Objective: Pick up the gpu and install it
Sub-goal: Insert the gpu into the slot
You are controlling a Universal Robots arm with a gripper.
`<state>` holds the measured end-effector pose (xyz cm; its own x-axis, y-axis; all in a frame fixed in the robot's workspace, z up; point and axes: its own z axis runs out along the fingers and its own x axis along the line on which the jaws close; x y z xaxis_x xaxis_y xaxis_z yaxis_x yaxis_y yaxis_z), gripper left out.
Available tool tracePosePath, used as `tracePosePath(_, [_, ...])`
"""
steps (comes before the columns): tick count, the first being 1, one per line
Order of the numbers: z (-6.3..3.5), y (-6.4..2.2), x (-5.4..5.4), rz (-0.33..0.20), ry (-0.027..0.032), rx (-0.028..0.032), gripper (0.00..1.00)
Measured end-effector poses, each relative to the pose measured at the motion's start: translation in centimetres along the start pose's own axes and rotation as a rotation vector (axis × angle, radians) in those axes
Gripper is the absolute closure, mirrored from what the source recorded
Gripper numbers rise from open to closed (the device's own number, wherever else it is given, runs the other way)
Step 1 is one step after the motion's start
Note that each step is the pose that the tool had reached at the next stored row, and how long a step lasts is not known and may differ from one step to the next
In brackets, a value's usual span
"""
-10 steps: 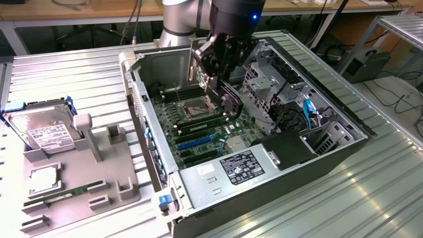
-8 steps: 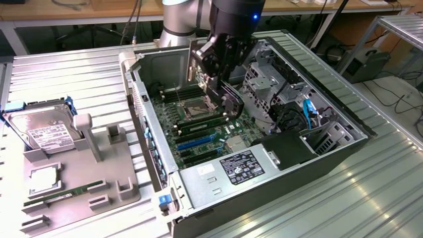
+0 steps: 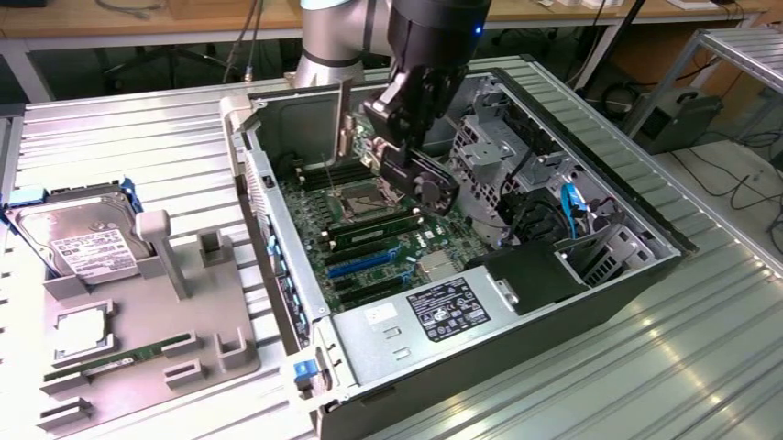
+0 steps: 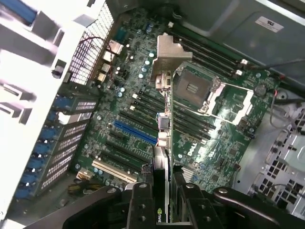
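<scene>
My gripper [image 3: 410, 151] hangs inside the open computer case [image 3: 612, 302], shut on the gpu [image 3: 423, 179]. The card stands on edge above the motherboard [image 3: 367, 229], black cooler to one side, with its silver end bracket [image 3: 343, 115] toward the case's rear wall. In the wrist view the gpu [image 4: 163, 143] runs edge-on away from the gripper [image 4: 162, 210], clamped between the two black fingers [image 4: 140, 205], and its bracket [image 4: 167, 57] is at the far end. It hovers over the expansion slots, near the blue slot [image 4: 136, 133], apart from the board.
A grey fixture tray [image 3: 159, 339] at the exterior view's left carries a silver hard drive [image 3: 80, 243] and a green memory stick [image 3: 123, 357]. Inside the case are the CPU socket [image 4: 198, 90], drive cages [image 3: 490, 147] and a labelled power supply [image 3: 446, 310].
</scene>
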<state>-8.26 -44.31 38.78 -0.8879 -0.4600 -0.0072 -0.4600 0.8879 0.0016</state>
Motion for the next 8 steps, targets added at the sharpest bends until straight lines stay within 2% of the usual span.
tracePosePath(8, [0.24,0.00,0.00,-0.168,-0.0007,-0.0008,0.73])
